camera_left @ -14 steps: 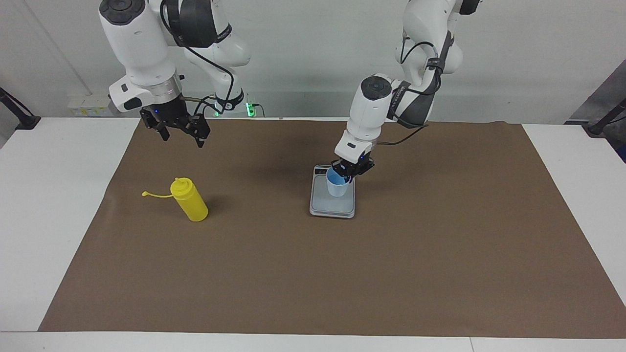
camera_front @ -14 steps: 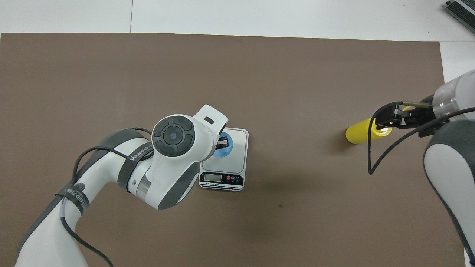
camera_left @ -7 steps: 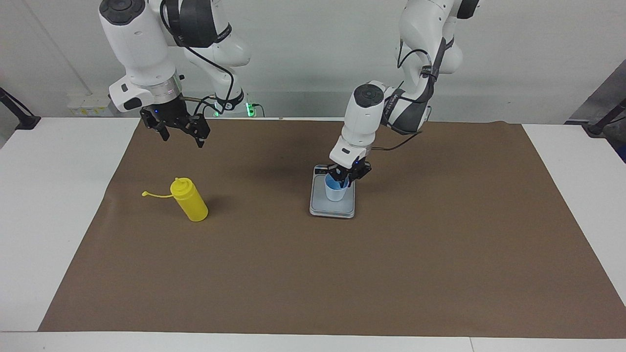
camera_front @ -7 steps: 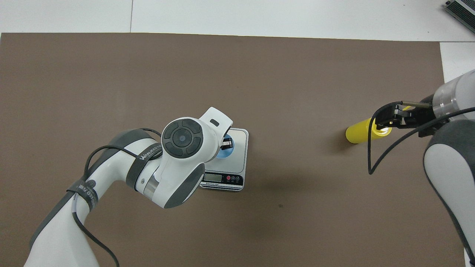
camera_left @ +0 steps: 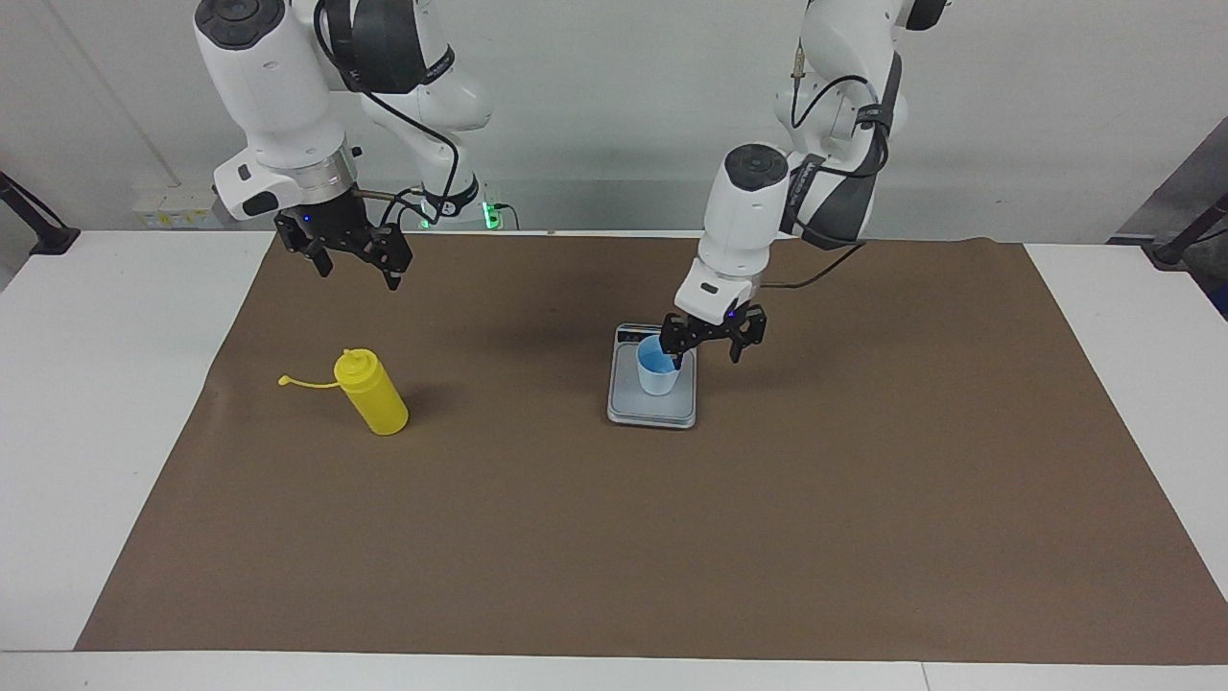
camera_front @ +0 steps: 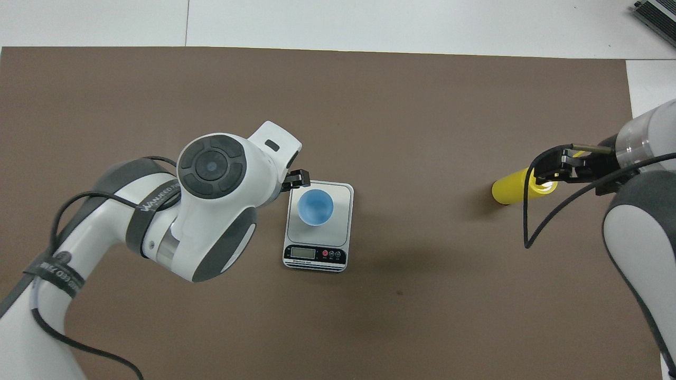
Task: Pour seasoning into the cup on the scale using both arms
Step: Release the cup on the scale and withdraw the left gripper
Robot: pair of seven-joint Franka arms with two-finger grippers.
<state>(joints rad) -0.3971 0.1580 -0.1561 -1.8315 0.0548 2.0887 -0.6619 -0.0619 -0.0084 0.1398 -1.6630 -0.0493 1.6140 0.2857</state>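
Cup on scale, bottle alone, both grippers empty with jaws apart.

Right gripper (camera_left: 352, 265), black two-finger, hangs at upper left of the facing frame over bare brown paper mat (camera_left: 614, 537), holding nothing, its arm waiting. Left gripper (camera_left: 711, 342) sits low at frame centre, just beside the rim of the small light blue tapered plastic cup (camera_left: 660, 367), toward the left arm's end of the table; one finger (camera_left: 679, 353) shows in front of the rim, whether touching cannot be told. Cup stands upright on the flat rectangular silver-grey kitchen scale (camera_left: 651, 406), dark display strip at the edge nearest the robots. Yellow cylindrical plastic squeeze bottle (camera_left: 374, 393) stands on the mat at left of frame, well apart from the scale, farther from the robots than it, cap strap trailing sideways.
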